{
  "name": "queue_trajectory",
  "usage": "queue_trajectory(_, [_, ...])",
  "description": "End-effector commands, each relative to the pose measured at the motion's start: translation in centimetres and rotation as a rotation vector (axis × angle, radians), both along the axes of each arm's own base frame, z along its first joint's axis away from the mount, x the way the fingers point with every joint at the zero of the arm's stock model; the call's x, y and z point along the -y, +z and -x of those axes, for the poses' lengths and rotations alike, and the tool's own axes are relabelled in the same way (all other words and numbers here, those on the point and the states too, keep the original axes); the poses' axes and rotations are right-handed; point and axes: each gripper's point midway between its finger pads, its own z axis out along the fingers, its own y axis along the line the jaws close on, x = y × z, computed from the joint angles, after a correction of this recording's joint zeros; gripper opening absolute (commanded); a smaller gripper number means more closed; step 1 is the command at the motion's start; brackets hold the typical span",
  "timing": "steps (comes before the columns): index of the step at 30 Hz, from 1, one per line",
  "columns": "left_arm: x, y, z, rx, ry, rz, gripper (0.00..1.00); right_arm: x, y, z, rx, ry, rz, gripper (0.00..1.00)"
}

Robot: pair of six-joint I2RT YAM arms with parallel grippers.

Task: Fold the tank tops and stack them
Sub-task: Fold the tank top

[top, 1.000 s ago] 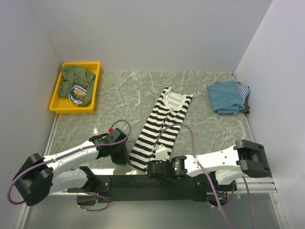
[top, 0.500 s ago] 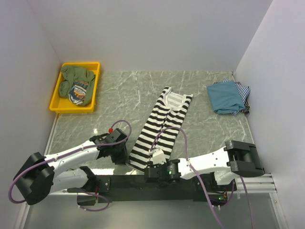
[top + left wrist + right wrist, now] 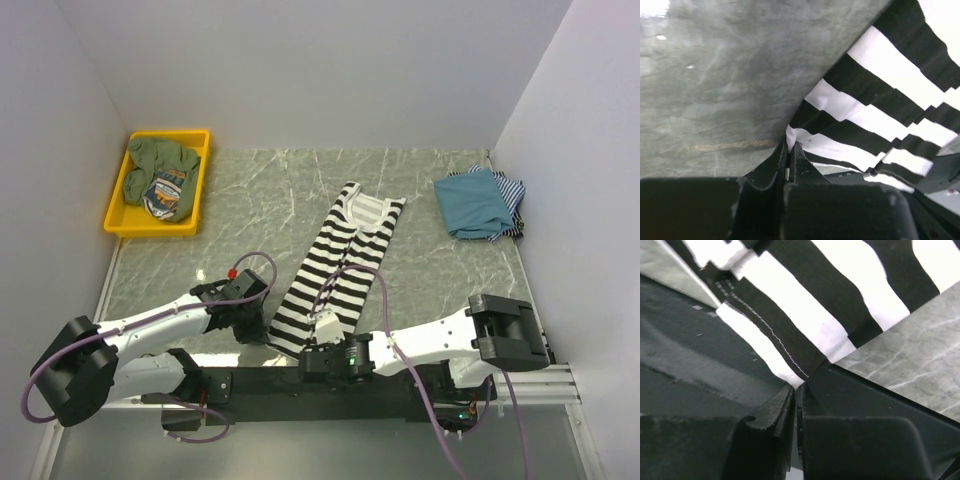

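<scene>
We count one bold black-and-white striped top (image 3: 343, 262), soft cloth lying as a long narrow strip at mid-bench (image 3: 440, 270). The left tool (image 3: 788, 150) and right tool (image 3: 796, 386) each pinch a near hem corner. At far right, one teal top (image 3: 472, 203) rests on one thin-striped top (image 3: 512, 190). One yellow plastic tray (image 3: 118, 205) sits far left.

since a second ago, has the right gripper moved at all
Yes. The right gripper has shifted only slightly, still near the black base rail, shut on the striped tank top.
</scene>
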Motion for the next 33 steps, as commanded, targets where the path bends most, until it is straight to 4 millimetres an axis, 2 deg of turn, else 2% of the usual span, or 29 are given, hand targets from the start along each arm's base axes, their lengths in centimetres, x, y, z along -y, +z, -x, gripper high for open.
queue_trajectory(1, [-0.5,1.0,-0.9,0.041,0.023,-0.029,0.01,-2.0,2.8,0.4,0.009,0.073,-0.069,0.07])
queue_trajectory(6, [-1.7,3.0,-1.9,0.091,0.072,-0.083,0.01,-4.3,4.8,2.1,-0.035,0.192,-0.119,0.06])
queue_trajectory(9, [-1.7,4.0,-2.5,0.105,0.084,-0.067,0.01,-5.5,5.6,2.9,-0.061,0.228,-0.139,0.05])
queue_trajectory(12, [-1.1,4.9,-3.9,0.129,0.095,-0.041,0.0,-5.5,6.0,2.2,-0.061,0.216,-0.145,0.05])
queue_trajectory(16, [0.9,6.0,-6.7,0.15,0.064,0.0,0.01,-3.8,6.4,-1.1,-0.035,0.128,-0.135,0.05])
queue_trajectory(19, [2.8,8.8,-10.6,0.227,0.063,0.036,0.01,-2.2,7.0,-4.3,0.002,0.054,-0.129,0.05])
queue_trajectory(20, [3.3,9.3,-11.4,0.242,0.063,0.04,0.01,-1.7,6.9,-4.9,0.007,0.037,-0.128,0.05])
queue_trajectory(21, [3.7,9.8,-12.3,0.26,0.058,0.042,0.01,-1.0,7.1,-6.6,0.02,-0.003,-0.134,0.05])
queue_trajectory(22, [4.2,9.6,-13.1,0.262,0.054,0.035,0.01,-0.6,7.0,-7.3,0.026,-0.02,-0.131,0.05])
queue_trajectory(23, [5.2,10.9,-14.7,0.303,0.053,0.059,0.01,-0.2,7.1,-8.2,0.04,-0.042,-0.126,0.05])
queue_trajectory(24, [5.6,11.2,-15.4,0.311,0.051,0.057,0.01,0.5,6.9,-9.3,0.051,-0.069,-0.111,0.05])
queue_trajectory(25, [6.5,11.3,-16.8,0.316,0.047,0.056,0.0,0.8,6.9,-10.0,0.061,-0.083,-0.102,0.05])
queue_trajectory(27, [7.7,11.5,-18.2,0.326,0.037,0.069,0.0,1.4,6.8,-11.2,0.078,-0.107,-0.086,0.05])
queue_trajectory(28, [8.3,10.4,-18.9,0.307,0.033,0.056,0.01,1.9,6.7,-12.1,0.082,-0.137,-0.082,0.05])
queue_trajectory(29, [9.1,11.3,-20.0,0.329,0.031,0.075,0.01,2.1,6.5,-12.6,0.086,-0.152,-0.075,0.05])
queue_trajectory(31, [10.5,11.4,-21.7,0.342,0.029,0.084,0.01,2.9,6.2,-13.9,0.094,-0.185,-0.058,0.04])
queue_trajectory(33, [11.4,11.2,-22.7,0.346,0.025,0.095,0.01,3.4,5.9,-14.8,0.102,-0.207,-0.041,0.04])
